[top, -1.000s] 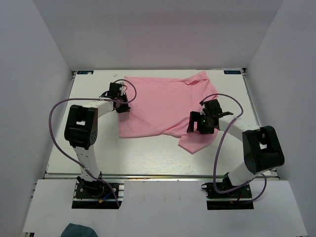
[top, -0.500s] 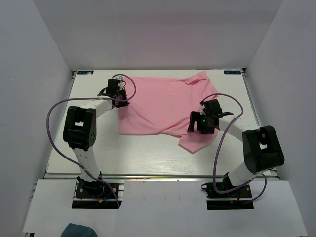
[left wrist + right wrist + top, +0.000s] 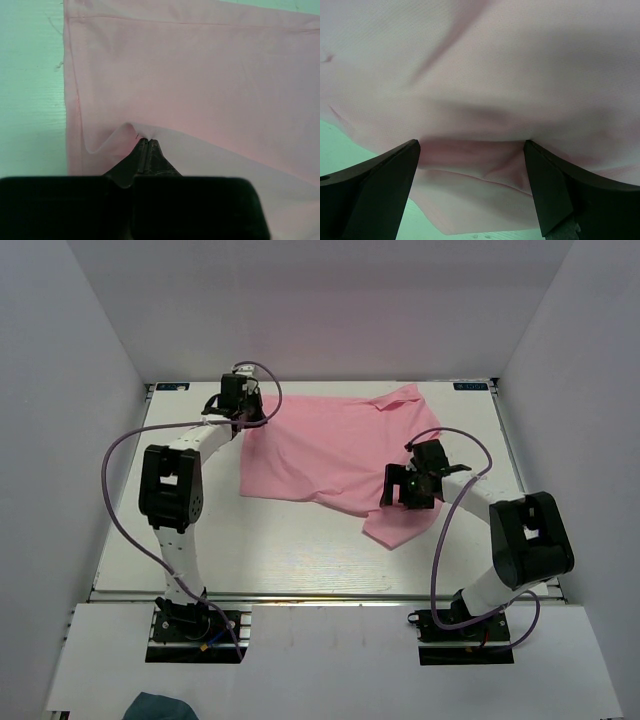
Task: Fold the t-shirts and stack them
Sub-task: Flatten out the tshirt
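Pulled toward the back wall (image 3: 320, 310), left gripper (image 3: 145, 146) pinches t-shirt (image 3: 340, 450) on white table (image 3: 300, 550).

A plain light pink t-shirt (image 3: 330, 455) lies spread over the far half of the white worktop (image 3: 200, 540), mostly flat but askew. Its far left edge is pinched up into a small ridge, a fold bunches at the far right corner, and a rumpled flap trails toward the near right.
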You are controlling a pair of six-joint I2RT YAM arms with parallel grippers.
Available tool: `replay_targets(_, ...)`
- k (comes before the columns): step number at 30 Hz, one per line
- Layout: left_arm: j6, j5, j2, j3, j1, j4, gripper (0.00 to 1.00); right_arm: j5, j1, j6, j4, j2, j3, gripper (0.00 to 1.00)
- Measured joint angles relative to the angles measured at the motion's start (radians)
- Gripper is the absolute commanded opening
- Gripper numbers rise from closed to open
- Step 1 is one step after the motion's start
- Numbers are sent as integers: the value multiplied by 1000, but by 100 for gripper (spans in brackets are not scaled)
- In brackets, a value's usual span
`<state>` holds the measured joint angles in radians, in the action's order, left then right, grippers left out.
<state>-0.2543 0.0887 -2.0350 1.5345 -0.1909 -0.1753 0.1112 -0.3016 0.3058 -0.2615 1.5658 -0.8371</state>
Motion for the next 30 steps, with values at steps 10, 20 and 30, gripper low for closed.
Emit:
replay_targets(10,19,6,-137,96,0,-67,66,-4,0,-2,1,20,-20,90)
replay_targets(20,-17,-66,7,-33,0,-167,100,-4,0,-3,-7,18,-23,90)
replay_targets(30,-169,-159,433,-441,2,-240,95,-6,0,-3,-37,-101,-23,90)
